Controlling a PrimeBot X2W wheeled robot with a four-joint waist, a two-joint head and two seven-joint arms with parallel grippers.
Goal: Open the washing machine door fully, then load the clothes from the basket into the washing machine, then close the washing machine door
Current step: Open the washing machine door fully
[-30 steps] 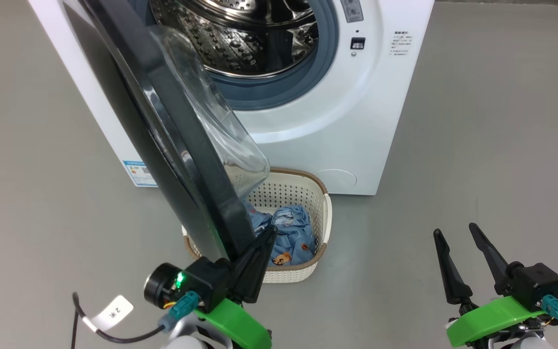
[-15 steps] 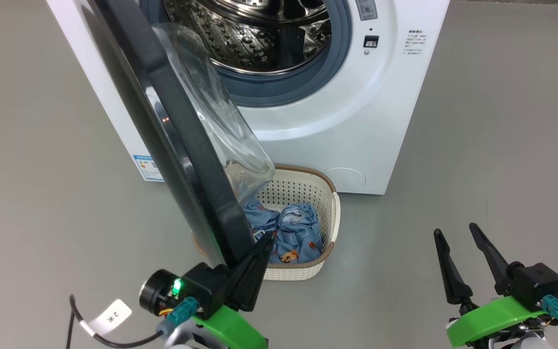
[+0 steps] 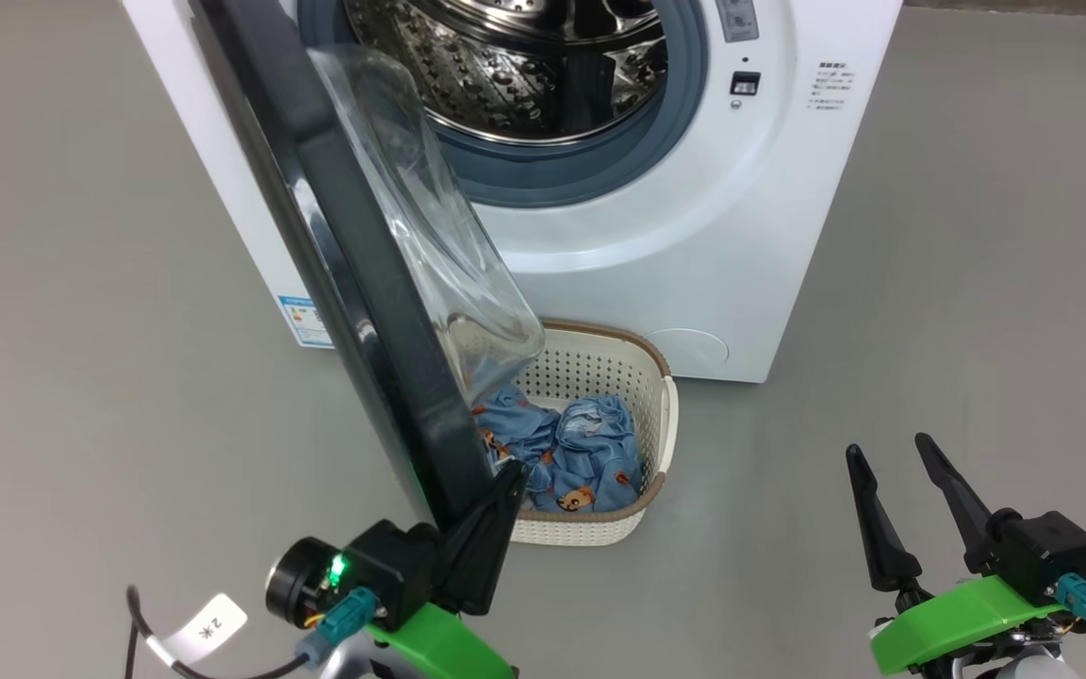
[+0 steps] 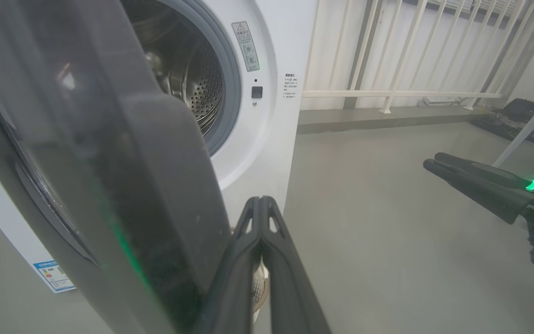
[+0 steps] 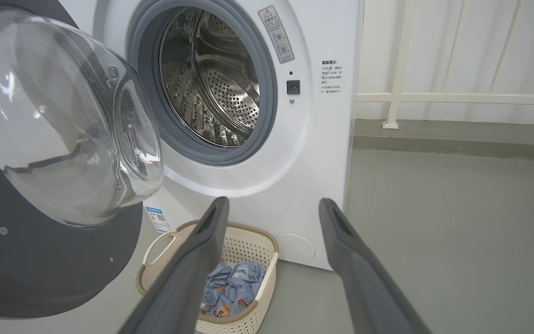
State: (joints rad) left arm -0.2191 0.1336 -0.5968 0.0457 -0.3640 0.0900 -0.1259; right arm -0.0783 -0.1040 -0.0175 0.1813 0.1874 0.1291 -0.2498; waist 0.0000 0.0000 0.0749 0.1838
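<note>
The washing machine (image 3: 694, 245) stands in front of me with its steel drum (image 3: 524, 75) exposed. The washing machine door (image 3: 345, 283) hangs partly open, edge-on to the head view, with its glass bowl (image 5: 54, 120) facing the drum. My left gripper (image 3: 510, 471) is shut, and its fingers rest against the inner side of the door's free edge (image 4: 179, 222). The basket (image 3: 666, 415) sits on the floor below the drum, partly behind the door, and holds the light-blue clothes (image 3: 581, 453). At the lower right my right gripper (image 3: 892, 453) is open and holds nothing.
Grey floor (image 3: 958, 311) spreads around the machine. A white railing (image 4: 387, 88) runs along the wall to its right. A cable with a white tag (image 3: 208, 627) trails at my lower left. A blue label sticker (image 3: 303, 321) marks the machine's lower left corner.
The head view has shifted, so the machine sits further right in it. Against the machine, the door's free edge has swung slightly further open with my left gripper at it. The right gripper is unchanged.
</note>
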